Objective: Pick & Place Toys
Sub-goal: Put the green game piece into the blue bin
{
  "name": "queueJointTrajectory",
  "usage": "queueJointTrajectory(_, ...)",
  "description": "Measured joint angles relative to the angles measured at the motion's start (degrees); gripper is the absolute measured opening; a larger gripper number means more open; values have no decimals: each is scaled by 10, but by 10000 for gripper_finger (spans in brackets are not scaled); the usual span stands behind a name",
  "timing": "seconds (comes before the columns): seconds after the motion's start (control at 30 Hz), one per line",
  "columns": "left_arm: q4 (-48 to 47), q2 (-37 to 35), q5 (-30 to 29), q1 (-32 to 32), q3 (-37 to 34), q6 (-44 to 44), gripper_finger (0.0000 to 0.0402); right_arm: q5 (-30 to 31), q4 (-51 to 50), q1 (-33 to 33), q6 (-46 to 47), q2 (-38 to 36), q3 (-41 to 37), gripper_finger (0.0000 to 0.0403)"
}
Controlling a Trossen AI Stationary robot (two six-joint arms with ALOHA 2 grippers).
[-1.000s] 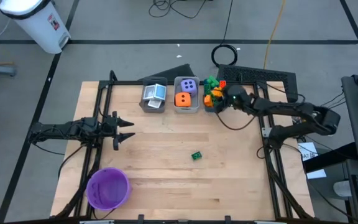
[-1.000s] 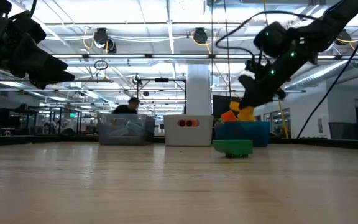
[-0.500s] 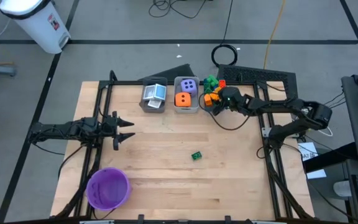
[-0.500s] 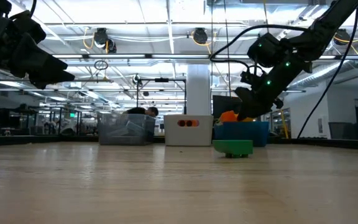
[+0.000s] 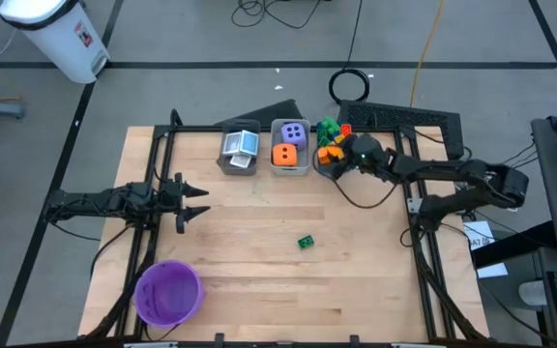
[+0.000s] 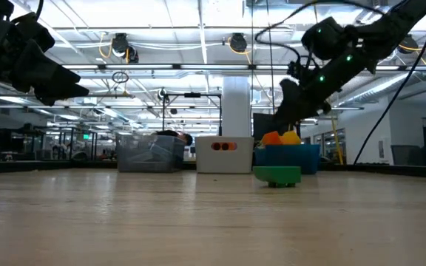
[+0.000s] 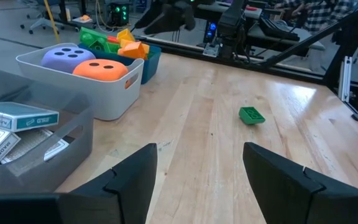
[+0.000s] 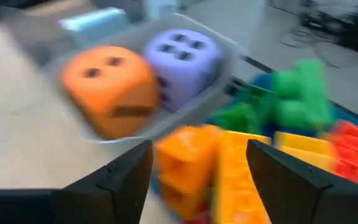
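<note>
Bricks, dice and cards are gathered at the far edge of the bench [image 5: 259, 251], in three bins set side by side. At the left edge, the left gripper [image 5: 197, 201] is held above the wood with its fingers parted and nothing between them; in the left wrist view its fingers [image 7: 132, 180] are seen apart over bare planks. Near the front left corner a round purple bowl [image 5: 168, 292] is placed, well apart from the bins. At the far edge, the grey bin [image 5: 240, 150] is seen to hold the white-and-teal cards [image 5: 243, 144]. Just beside it on the right, the white bin [image 5: 291, 166] contains the purple die [image 5: 295, 132] and the orange die [image 5: 284, 154]. Next in the row, the blue bin [image 7: 151, 59] is filled with multicoloured bricks [image 5: 329, 141], orange, yellow, green and red among them. One green brick [image 5: 306, 242] is left alone on the bench, right of centre and well apart from the bins. Over the blue bin the right gripper [image 5: 340, 159] is poised, its fingers [image 8: 126, 177] spread apart above the orange and yellow bricks, nothing being clamped between them.
</note>
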Motion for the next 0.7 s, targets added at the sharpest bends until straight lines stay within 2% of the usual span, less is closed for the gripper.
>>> queueJointTrajectory(0.17, 0, 0, 0, 0, 0, 0, 246, -47, 3, 48, 17, -28, 0, 262)
queueJointTrajectory(0.33, 0, 0, 0, 0, 0, 0, 246, -106, 32, 131, 17, -24, 0, 259)
queueJointTrajectory(0.53, 0, 0, 0, 0, 0, 0, 246, -104, 94, 243, 6, 6, 0, 266)
queueJointTrajectory(0.7, 0, 0, 0, 0, 0, 0, 246, -104, 133, 310, -38, 61, 0, 282)
